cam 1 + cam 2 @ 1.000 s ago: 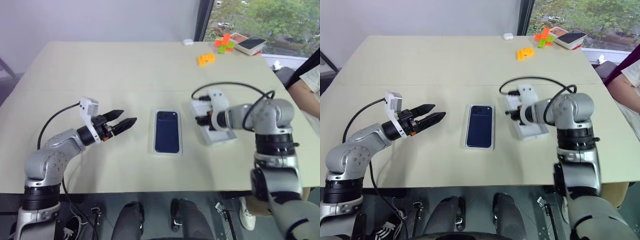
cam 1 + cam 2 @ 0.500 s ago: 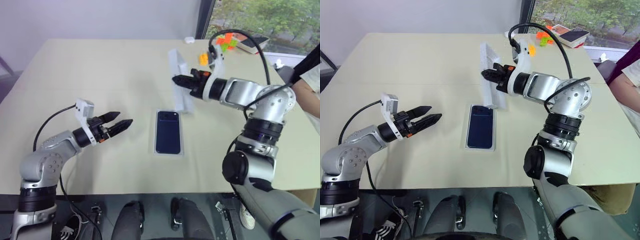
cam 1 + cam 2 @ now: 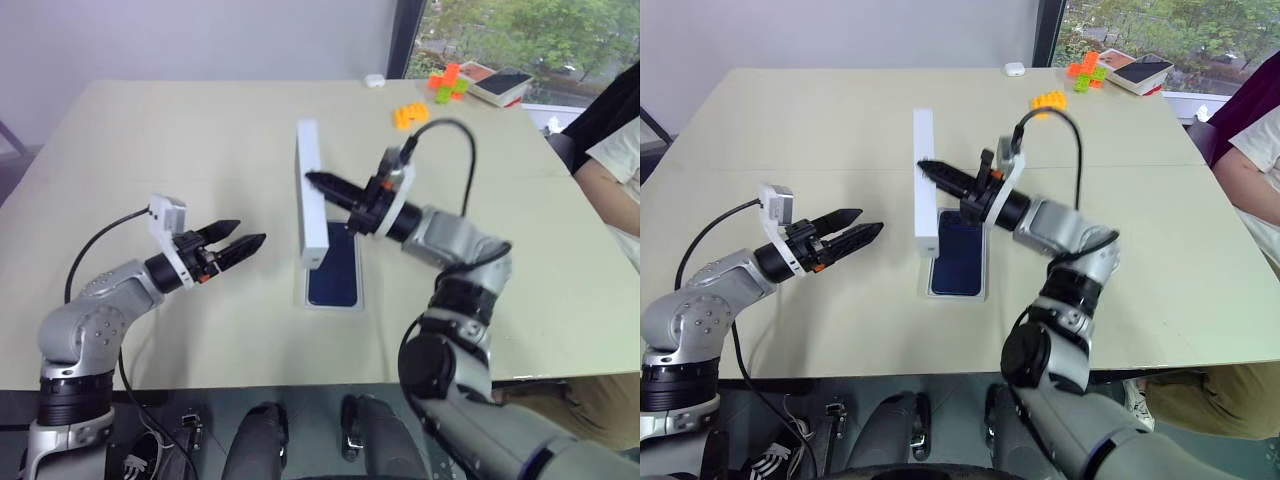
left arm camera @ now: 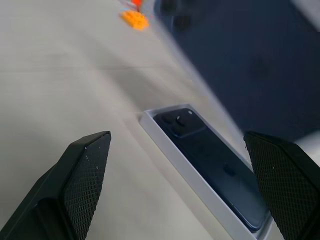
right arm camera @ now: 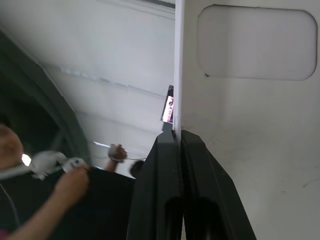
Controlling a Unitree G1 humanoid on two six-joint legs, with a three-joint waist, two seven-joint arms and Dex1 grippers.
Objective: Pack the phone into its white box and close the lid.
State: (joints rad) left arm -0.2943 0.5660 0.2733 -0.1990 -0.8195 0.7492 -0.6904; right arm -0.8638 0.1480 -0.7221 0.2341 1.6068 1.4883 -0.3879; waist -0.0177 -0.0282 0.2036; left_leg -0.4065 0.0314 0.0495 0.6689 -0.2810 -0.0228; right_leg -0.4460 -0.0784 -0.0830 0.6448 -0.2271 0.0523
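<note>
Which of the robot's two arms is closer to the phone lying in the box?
The right. Its gripper hangs just above the phone, pinching the upright lid over the white box. The left gripper hovers open, off to the phone's left side.

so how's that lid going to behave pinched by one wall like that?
Probably light and stiff: the lid stands on edge above the phone, unbent, in the right gripper. The fingers pinch one thin wall, so it may pivot or slip. A hollow cardboard shell probably dents if squeezed.
</note>
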